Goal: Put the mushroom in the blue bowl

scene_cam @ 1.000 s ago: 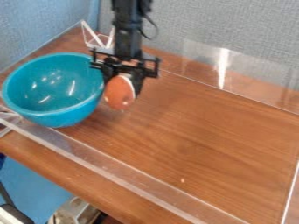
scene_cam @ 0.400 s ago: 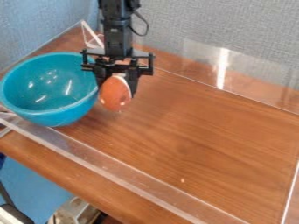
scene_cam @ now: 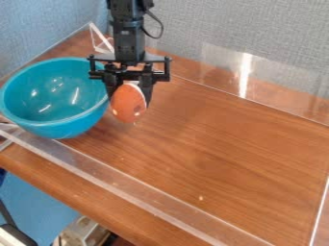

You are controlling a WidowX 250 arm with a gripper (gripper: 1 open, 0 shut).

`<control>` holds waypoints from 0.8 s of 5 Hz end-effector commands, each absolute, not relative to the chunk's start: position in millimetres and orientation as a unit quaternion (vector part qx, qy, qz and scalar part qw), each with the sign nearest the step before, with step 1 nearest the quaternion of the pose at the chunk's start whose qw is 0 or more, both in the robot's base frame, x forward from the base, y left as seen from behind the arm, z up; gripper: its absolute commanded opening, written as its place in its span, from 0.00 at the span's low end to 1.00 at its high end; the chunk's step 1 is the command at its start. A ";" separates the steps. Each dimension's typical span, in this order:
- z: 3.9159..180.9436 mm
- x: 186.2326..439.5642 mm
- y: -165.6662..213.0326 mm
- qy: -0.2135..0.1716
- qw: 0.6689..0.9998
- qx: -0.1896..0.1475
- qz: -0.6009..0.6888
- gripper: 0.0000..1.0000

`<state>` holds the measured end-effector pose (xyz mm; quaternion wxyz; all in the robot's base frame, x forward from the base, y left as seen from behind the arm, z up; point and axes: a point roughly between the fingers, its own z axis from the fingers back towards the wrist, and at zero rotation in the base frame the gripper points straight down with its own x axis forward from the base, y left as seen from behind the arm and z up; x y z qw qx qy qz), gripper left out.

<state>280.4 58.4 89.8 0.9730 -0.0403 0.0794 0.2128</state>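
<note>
1. You are looking at a brown wooden table (scene_cam: pixel 218 144) walled by a low, clear acrylic barrier (scene_cam: pixel 154 207), with a grey-blue wall behind it.

2. At the left end of the table sits the blue bowl (scene_cam: pixel 49 96), a deep, glossy turquoise one. It looks empty.

3. A black robot arm (scene_cam: pixel 125 29) comes straight down from the top of the view, just right of the bowl's rim.

4. Its gripper (scene_cam: pixel 129 88) points downward, jaws pressed in against a rounded orange-brown object. You are holding the mushroom (scene_cam: pixel 127 101), which hangs clear of the table with the cap facing the camera and the stem hidden.

5. Compared with a second ago, the gripper and mushroom sit slightly further left in the view, nearer the bowl's rim. In the last fraction of a second, almost nothing shifts.

6. For the task, this suggests the pickup is done and the carry is under way. The mushroom is still beside the bowl rather than over its opening, so you likely need more leftward travel before letting go.
</note>
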 end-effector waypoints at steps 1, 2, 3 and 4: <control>109.9 279.8 58.0 0.048 0.973 -0.043 0.223 0.00; 113.2 279.3 55.5 0.046 0.971 -0.044 0.231 0.00; 115.7 278.1 51.9 0.044 0.968 -0.046 0.241 0.00; 118.8 278.2 49.8 0.041 0.966 -0.048 0.252 0.00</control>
